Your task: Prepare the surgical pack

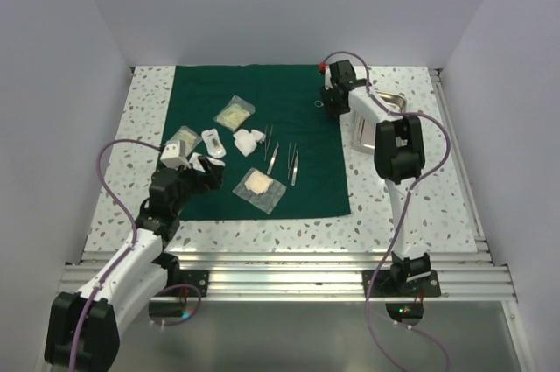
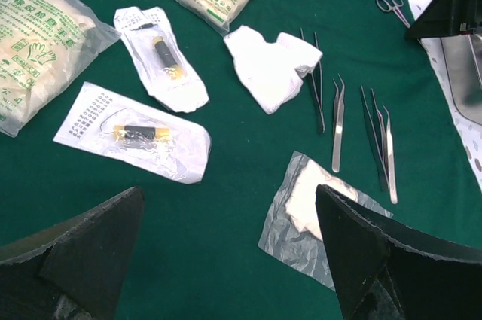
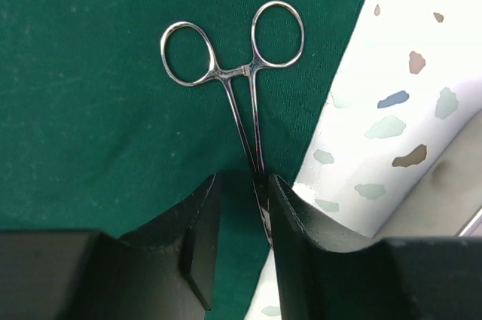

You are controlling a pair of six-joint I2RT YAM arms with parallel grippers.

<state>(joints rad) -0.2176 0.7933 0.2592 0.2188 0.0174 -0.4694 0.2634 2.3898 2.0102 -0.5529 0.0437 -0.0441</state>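
- top external: high above and behind the near edge, looking down on the whole speckled white table [image 1: 140,127] and dark green cloth sheet [image 1: 262,127];
- left wrist: low over the cloth's left, facing far and right;
- right wrist: closest, straight down at the cloth's right edge;
- all three share the ring-handled steel forceps [image 3: 233,71]

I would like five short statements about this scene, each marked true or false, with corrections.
1. The green cloth lies spread flat on the table. True.
2. The steel tray stands on bare table, right of the cloth. True.
3. The ring-handled forceps lie in the tray. False: they lie on the cloth, tips between the fingers of the right gripper.
4. Tweezers lie on the cloth beside a gauze pouch. True.
5. The left gripper holds that pouch. False: it hovers open and empty above the cloth.
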